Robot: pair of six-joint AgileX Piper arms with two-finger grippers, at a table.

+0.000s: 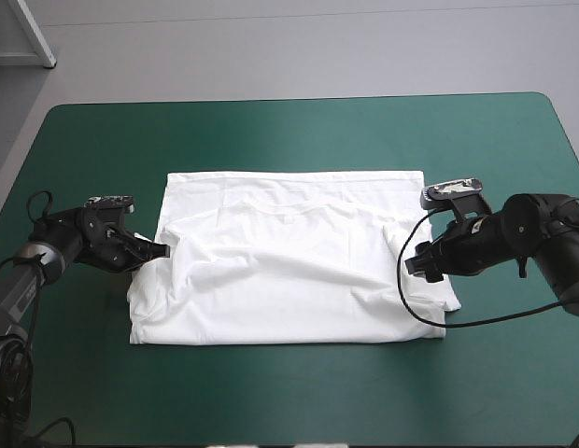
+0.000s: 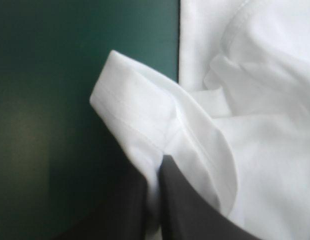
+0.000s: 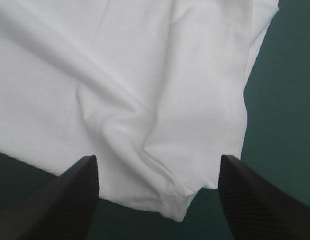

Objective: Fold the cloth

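From above, the T-shirt lies spread white across the middle of the teal-green worktop. It reads as a rough rectangle, sleeves apparently turned in, with a few wrinkles down the body. The left tool sits right at the shirt's left edge and the right tool at its right edge. One at each side looks to me like a set-up for a two-handed lift and fold. Over to the left wrist view: the left tool's black fingers are pinched almost together with a thin strip of white between them. So it has hold of the T-shirt at a stitched hem, and a loop of that hem stands up just ahead of the tips, bare cover beside it. Right wrist view now: the right tool's fingers stand wide apart, gripping nothing. A rounded corner of the cloth lies between and well below them, and I'd say the tool is too high to close on that corner and match the left side's grip.
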